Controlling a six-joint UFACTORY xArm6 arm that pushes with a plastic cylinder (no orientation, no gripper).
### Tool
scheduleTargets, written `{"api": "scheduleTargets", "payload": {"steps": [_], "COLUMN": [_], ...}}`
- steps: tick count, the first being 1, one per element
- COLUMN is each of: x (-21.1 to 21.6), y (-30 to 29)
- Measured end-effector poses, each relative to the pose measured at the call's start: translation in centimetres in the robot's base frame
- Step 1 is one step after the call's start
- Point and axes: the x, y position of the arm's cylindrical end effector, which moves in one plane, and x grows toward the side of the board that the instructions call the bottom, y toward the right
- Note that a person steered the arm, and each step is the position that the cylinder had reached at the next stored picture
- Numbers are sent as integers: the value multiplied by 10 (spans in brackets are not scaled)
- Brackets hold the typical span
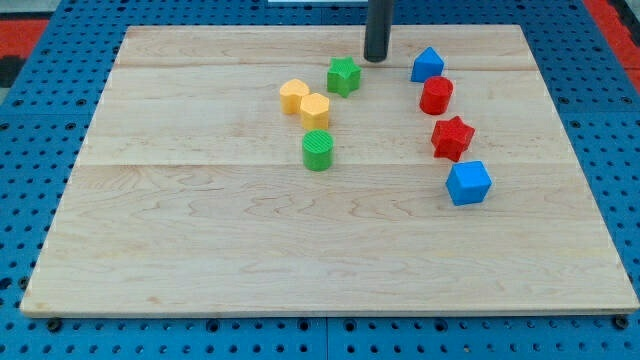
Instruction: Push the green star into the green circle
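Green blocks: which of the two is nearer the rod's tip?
The green star, just left of and below my tip. The green circle sits farther down the board, below the yellow blocks.

We see a pale wooden worktop (200,260) with light grain, lying on a blue perforated base (30,200). Our tip (375,58) is dark grey. The star (343,75) and the circle (317,150) are green. Two blocks (305,102) are yellow, the cylinder (436,95) and second star (452,137) red, and the cube (468,183) and far block (427,65) blue.
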Motion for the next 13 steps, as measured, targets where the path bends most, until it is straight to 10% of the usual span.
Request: {"api": "scheduleTargets", "payload": {"steps": [7,9,11,13], "x": [115,60,133,95], "y": [-57,-22,-27,-43]}}
